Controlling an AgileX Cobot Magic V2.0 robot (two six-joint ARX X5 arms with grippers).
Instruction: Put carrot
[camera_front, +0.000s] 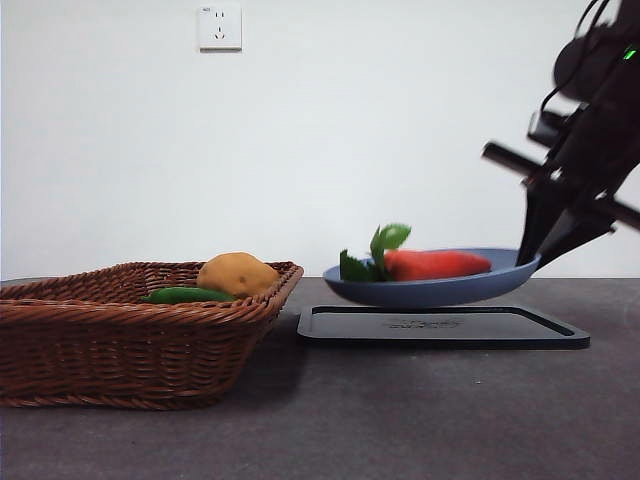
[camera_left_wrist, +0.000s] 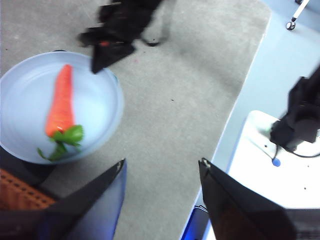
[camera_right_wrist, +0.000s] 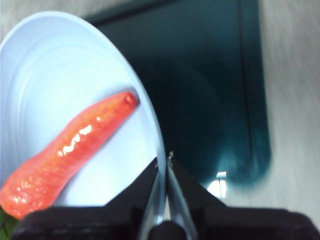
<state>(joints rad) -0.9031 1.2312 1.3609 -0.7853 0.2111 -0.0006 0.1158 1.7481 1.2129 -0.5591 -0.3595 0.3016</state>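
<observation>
Grey counter (camera_front: 400, 420) bearing, at one side, a brown wicker basket (camera_front: 120, 345) and, beside it, a flat black tray (camera_front: 445, 328). Blue plate (camera_front: 430, 290) held tilted just above the tray, not touching it. Right end effector (camera_right_wrist: 164, 162) clenched on the plate's rim; left end effector (camera_left_wrist: 162, 167) released, jaws apart, holding nothing, above the counter near the plate. Carrot (camera_front: 435, 264) lying in the plate, green leaves toward the basket. Potato (camera_front: 237, 273) and green vegetable (camera_front: 185, 295) in the basket
</observation>
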